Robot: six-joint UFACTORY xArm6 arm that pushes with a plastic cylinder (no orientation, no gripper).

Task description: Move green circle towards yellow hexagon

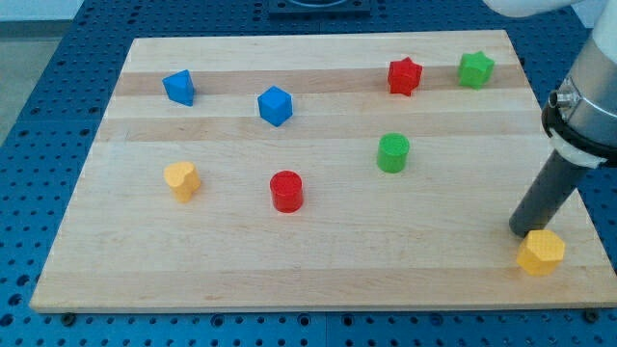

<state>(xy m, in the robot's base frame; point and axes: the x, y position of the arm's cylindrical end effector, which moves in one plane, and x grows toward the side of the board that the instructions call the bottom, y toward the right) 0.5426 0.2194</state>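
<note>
The green circle point(392, 152) stands right of the board's middle. The yellow hexagon point(541, 253) lies near the board's bottom right corner. My tip point(524, 230) rests on the board just above and left of the yellow hexagon, touching or nearly touching it. The tip is far to the right of and below the green circle.
On the wooden board point(318, 280): a red circle point(286, 191), a yellow heart-like block point(181, 179), a blue block point(179, 87), a blue cube point(275, 105), a red star point(405, 76) and a green star point(475, 69). The arm point(588, 106) stands over the board's right edge.
</note>
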